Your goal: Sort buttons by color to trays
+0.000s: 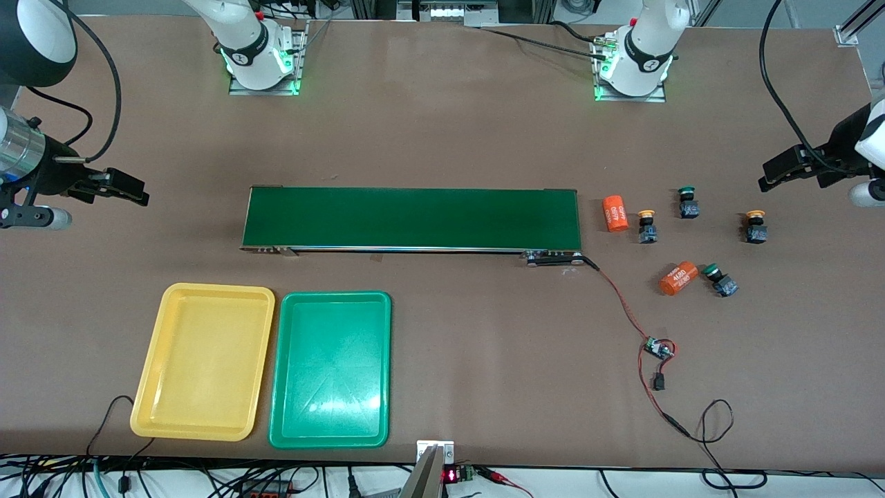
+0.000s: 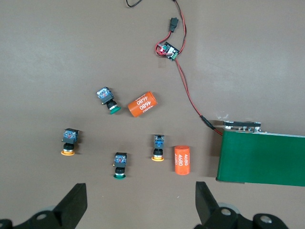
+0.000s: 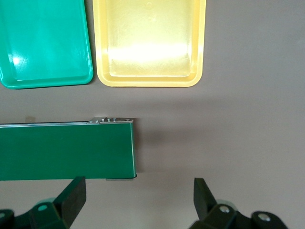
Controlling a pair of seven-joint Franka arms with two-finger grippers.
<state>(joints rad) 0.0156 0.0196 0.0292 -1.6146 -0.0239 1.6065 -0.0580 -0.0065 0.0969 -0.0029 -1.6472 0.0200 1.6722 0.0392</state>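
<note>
Two green-capped buttons (image 1: 686,203) (image 1: 719,279) and two yellow-capped buttons (image 1: 647,227) (image 1: 756,226) lie scattered on the table at the left arm's end. The left gripper (image 1: 778,173) hangs open above the table by them; in the left wrist view its gripper (image 2: 140,191) is empty, with a green button (image 2: 120,165) and a yellow button (image 2: 158,148) close by. The yellow tray (image 1: 204,360) and green tray (image 1: 330,370) sit side by side, empty, near the front camera. The right gripper (image 1: 135,190) hovers open and empty at the right arm's end, off the conveyor's end (image 3: 138,183).
A long dark-green conveyor belt (image 1: 411,218) lies mid-table between the trays and the robot bases. Two orange "4680" cylinders (image 1: 615,213) (image 1: 676,278) lie among the buttons. A red-black wire with a small board (image 1: 658,348) runs from the belt toward the front camera.
</note>
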